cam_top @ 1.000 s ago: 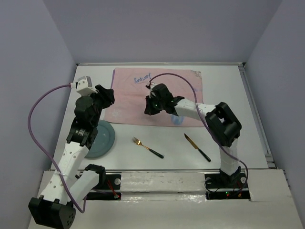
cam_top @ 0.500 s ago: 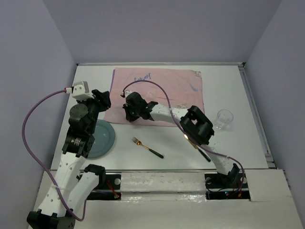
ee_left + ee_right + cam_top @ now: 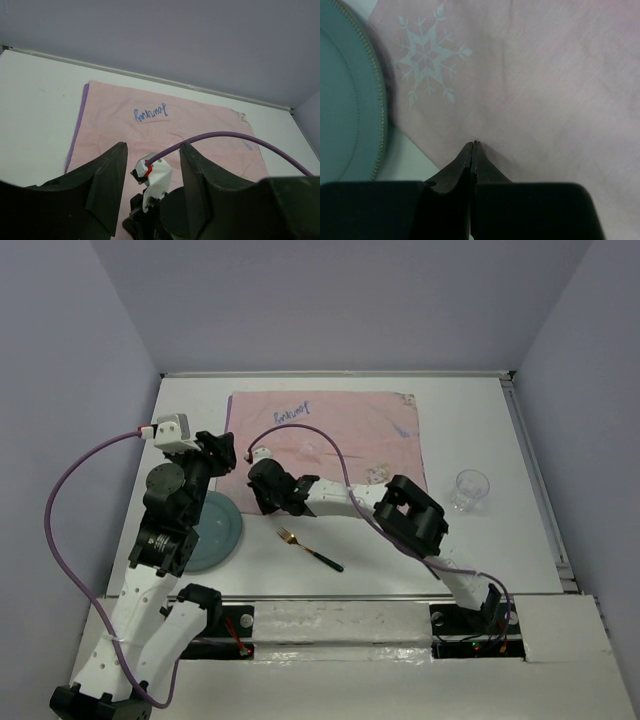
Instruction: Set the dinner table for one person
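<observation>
Cloth (image 3: 545, 85) edge in right pincer (image 3: 473, 146)

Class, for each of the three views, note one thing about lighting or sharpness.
Top view: even, soft light, only faint shadows on the table. Left wrist view: the left gripper looms dark and soft-edged, the cloth beyond clearer. Right wrist view: close and hazy, the plate blurred, the right gripper a black silhouette.

The white desk (image 3: 520, 540) is closed in by a plain lavender-grey back wall (image 3: 340, 300) and matching side walls (image 3: 60, 390), a metal rail (image 3: 535, 480) is fixed along its right edge, and everything is lit evenly, with only soft shadows cast.
</observation>
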Controlling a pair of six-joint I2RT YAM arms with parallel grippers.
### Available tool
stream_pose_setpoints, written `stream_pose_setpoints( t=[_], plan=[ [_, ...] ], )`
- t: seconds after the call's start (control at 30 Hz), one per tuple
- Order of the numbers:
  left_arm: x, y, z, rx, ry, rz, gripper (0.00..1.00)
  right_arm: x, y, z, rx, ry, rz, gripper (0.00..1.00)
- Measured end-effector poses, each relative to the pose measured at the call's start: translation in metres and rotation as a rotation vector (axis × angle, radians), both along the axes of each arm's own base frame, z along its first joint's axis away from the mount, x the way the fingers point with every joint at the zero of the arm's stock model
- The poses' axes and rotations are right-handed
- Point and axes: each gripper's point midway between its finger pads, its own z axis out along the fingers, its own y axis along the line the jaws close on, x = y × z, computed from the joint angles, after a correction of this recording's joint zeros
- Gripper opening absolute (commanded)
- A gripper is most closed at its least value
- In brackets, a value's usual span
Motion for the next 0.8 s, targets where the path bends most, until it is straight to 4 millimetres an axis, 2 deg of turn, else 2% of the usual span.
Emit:
stream_pose_setpoints(
  t=[0.07, 0.1, 0.13, 0.17, 0.2, 0.3, 0.43, 0.53, 0.57, 0.63, 0.73, 0.8],
  plan=[
    [0.000, 0.000, 0.000, 0.000, 0.000, 0.000, 0.57, -0.005, 0.002, 0.000, 0.000, 0.002, -0.005, 0.00],
    [0.000, 0.000, 0.000, 0.000, -0.001, 0.001, 0.57, -0.005, 0.000, 0.001, -0.003, -0.001, -0.014, 0.04],
    [-0.001, 0.000, 0.001, -0.001, -0.003, 0.002, 0.57, -0.007, -0.001, 0.001, -0.007, -0.001, -0.015, 0.17],
    [-0.001, 0.001, 0.001, -0.001, -0.003, 0.003, 0.57, -0.007, -0.002, 0.002, -0.009, -0.003, -0.020, 0.17],
    [-0.001, 0.001, 0.001, -0.002, -0.005, 0.003, 0.57, -0.008, -0.005, 0.003, -0.017, -0.002, -0.025, 0.26],
    [-0.002, 0.002, 0.002, -0.002, -0.008, 0.006, 0.57, -0.008, -0.015, 0.013, -0.034, -0.016, -0.036, 0.34],
    [-0.002, 0.002, 0.002, -0.002, -0.007, 0.007, 0.57, -0.002, -0.032, 0.049, 0.005, -0.035, -0.061, 0.37],
    [-0.003, 0.003, 0.003, -0.003, -0.009, 0.013, 0.57, 0.007, -0.047, 0.084, 0.053, -0.061, -0.079, 0.44],
    [-0.004, 0.004, 0.004, -0.003, -0.013, 0.015, 0.57, 0.009, -0.049, 0.095, 0.077, -0.064, -0.080, 0.49],
    [-0.005, 0.007, 0.006, -0.004, -0.020, 0.029, 0.57, 0.005, -0.047, 0.113, 0.146, -0.046, -0.044, 0.65],
    [-0.007, 0.012, 0.007, -0.003, -0.025, 0.053, 0.57, -0.015, -0.032, 0.115, 0.257, 0.028, 0.026, 0.71],
    [-0.008, 0.014, 0.009, -0.004, -0.030, 0.065, 0.57, -0.035, -0.018, 0.100, 0.313, 0.120, 0.078, 0.72]
  ],
)
